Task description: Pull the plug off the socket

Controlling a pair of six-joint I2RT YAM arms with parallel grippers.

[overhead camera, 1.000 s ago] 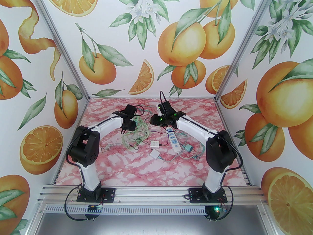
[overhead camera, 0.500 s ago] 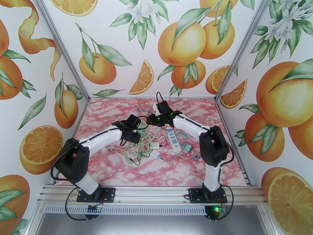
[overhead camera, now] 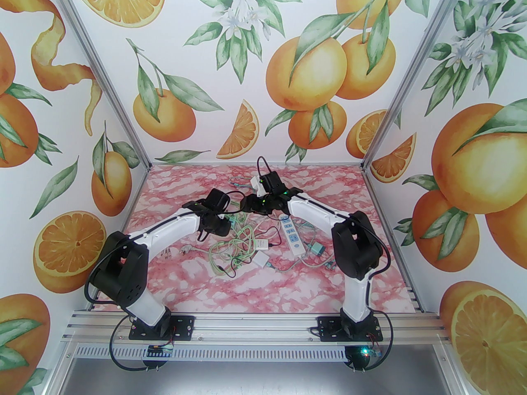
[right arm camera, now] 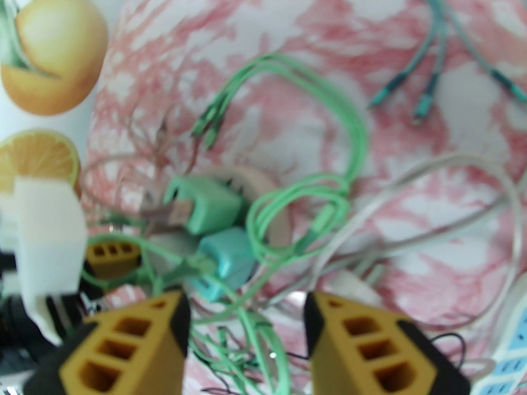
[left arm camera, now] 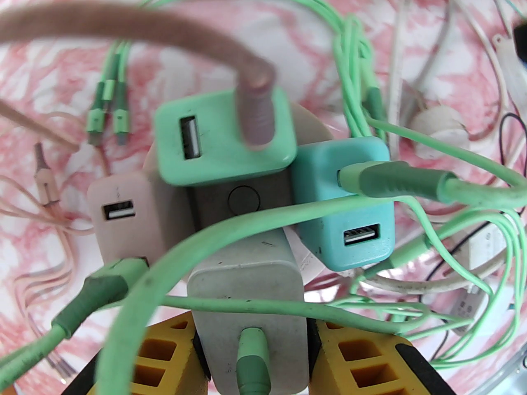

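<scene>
In the left wrist view a round grey socket (left arm camera: pixel 243 199) carries several USB plugs: green (left arm camera: pixel 222 138), teal (left arm camera: pixel 350 204), beige (left arm camera: pixel 123 216) and grey-white (left arm camera: pixel 247 294). My left gripper (left arm camera: pixel 251 344) is shut on the grey-white plug, with a yellow finger pressed against each side. A green cable (left arm camera: pixel 253 356) leaves that plug. My right gripper (right arm camera: pixel 247 307) hangs open over the tangled green cables, just right of the socket (right arm camera: pixel 271 187) and its teal plug (right arm camera: pixel 224 257). From the top camera both grippers meet mid-table: left (overhead camera: pixel 222 225), right (overhead camera: pixel 249 205).
A white power strip (overhead camera: pixel 293 233) with blue outlets lies under the right forearm. Two white adapters (overhead camera: pixel 260 244) and a teal one (overhead camera: pixel 317 248) sit nearby. Loose green, white and pink cables (overhead camera: pixel 234 245) sprawl across the marbled table (overhead camera: pixel 247 286).
The left arm moved its gripper a little toward the front, at the socket. The right gripper drifted left toward it, and its jaws spread wider.
</scene>
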